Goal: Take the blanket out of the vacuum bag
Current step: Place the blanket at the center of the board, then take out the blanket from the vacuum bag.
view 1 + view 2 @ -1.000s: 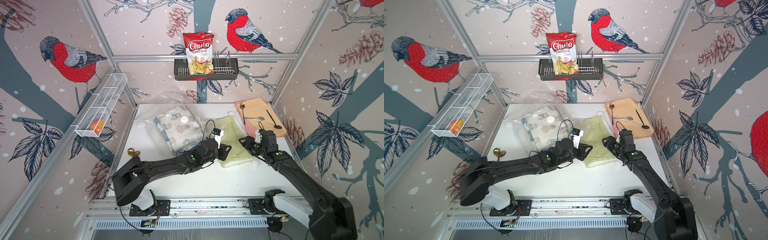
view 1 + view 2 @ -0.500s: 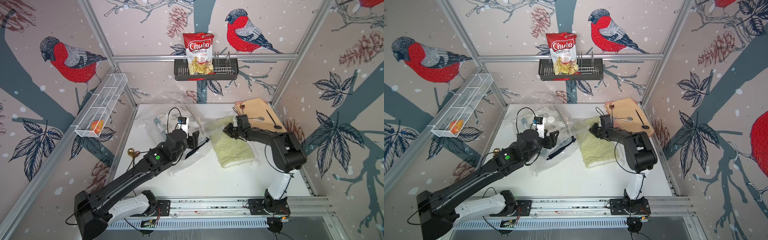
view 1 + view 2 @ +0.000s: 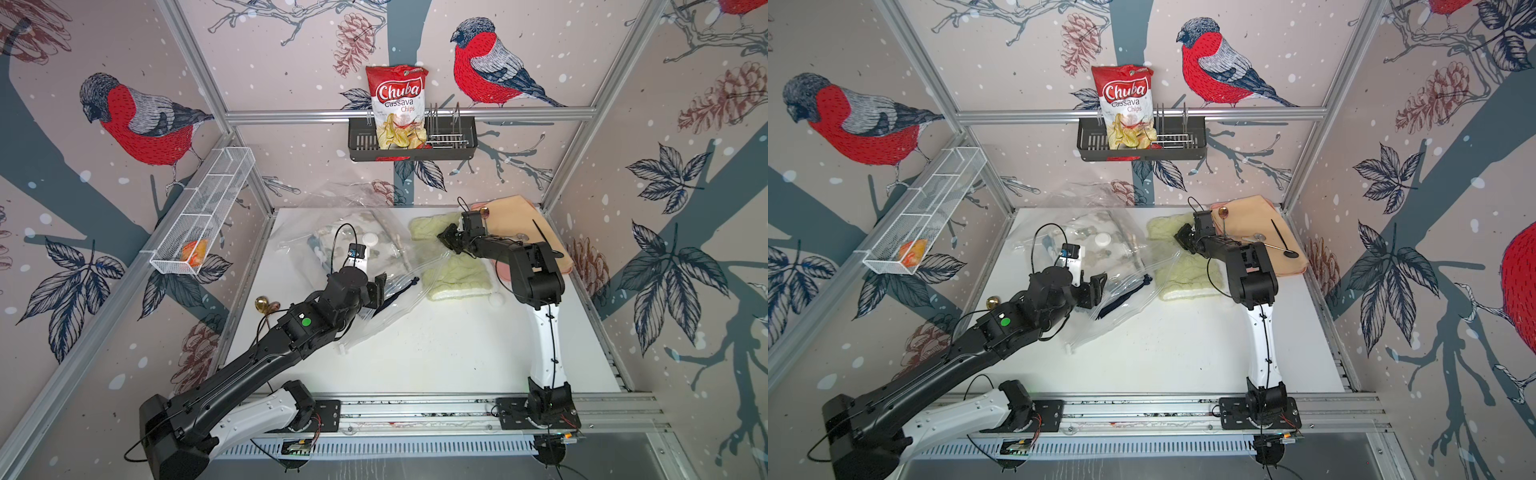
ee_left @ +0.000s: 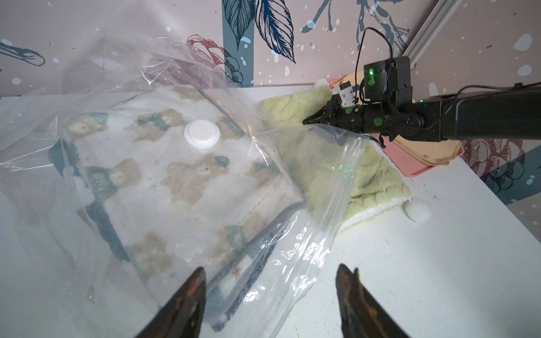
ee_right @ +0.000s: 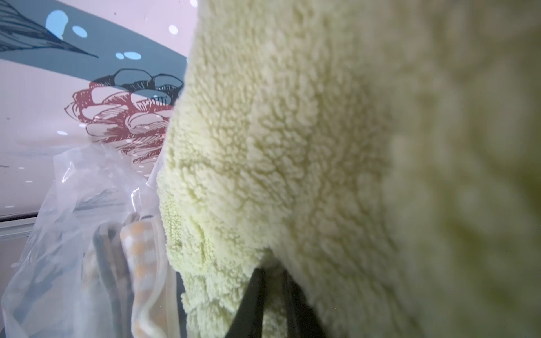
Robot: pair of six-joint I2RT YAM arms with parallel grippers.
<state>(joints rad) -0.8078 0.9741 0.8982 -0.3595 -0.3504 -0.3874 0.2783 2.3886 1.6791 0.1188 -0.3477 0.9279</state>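
The vacuum bag (image 3: pixel 390 309) (image 3: pixel 1121 301) lies crumpled at the back left of the table in both top views, its round white valve cap (image 4: pixel 202 133) facing up. A folded bear-patterned fabric (image 4: pixel 175 187) sits inside it. The pale yellow-green fleece blanket (image 3: pixel 457 272) (image 3: pixel 1187 276) lies to the bag's right, with the bag's open mouth flap (image 4: pixel 316 181) draped over part of it. My right gripper (image 3: pixel 444 240) (image 5: pixel 272 270) is shut on a fold of the blanket (image 5: pixel 292 131) near its far end. My left gripper (image 4: pixel 270 267) (image 3: pixel 380 286) hangs open over the bag's mouth, holding nothing.
A peach board (image 3: pixel 519 224) with spoons lies at the back right, close behind the right arm. A small white slider clip (image 3: pixel 341 348) sits on the bag's near edge. Gold and copper-coloured spoons lie at the table's left edge. A black basket (image 3: pixel 449 143) with a chips bag hangs on the back wall.
My left arm has drawn back to the left, away from the yellow-green blanket, and its jaws have opened. My right arm has reached toward the back and closed on the blanket's fold.
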